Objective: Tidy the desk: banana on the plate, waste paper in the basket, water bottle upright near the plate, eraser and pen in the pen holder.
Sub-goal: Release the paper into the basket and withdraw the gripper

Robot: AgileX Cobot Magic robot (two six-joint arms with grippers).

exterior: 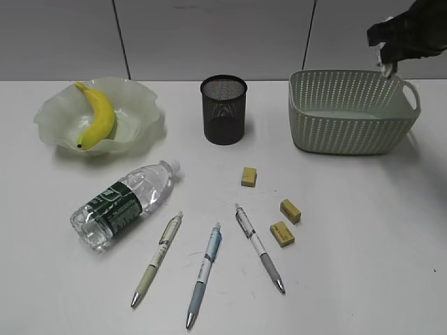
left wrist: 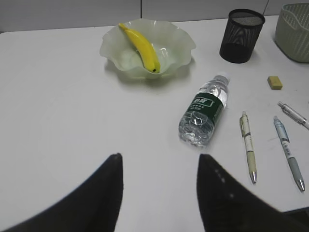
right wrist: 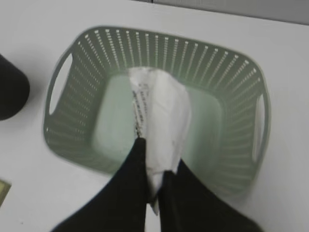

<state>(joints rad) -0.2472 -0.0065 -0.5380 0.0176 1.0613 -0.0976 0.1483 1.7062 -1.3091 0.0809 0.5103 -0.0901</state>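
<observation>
While the right gripper hangs above the far right corner of the basket in the exterior view, a scrap of white shows at its tip. One banana lies in the one plate at the far left of the desk. One pen holder stands between plate and basket. One water bottle lies on its side, near the plate, cap toward the holder. Three pens fan out along the near edge. Three yellow erasers are scattered to the right of the bottle, apart from one another.

From the left wrist view, the left gripper hovers over bare desk with its fingers apart and nothing between them. Beyond it lie the bottle, the plate with the banana, the holder, one eraser, parts of three pens and a corner of the basket.

From the right wrist view, the right gripper is pinched together on the waste paper, a single white wad with grey print, which hangs over the middle of the basket. Whether the paper touches the basket floor I cannot tell. The holder's dark side shows at the left edge, and a corner of one eraser at lower left.
</observation>
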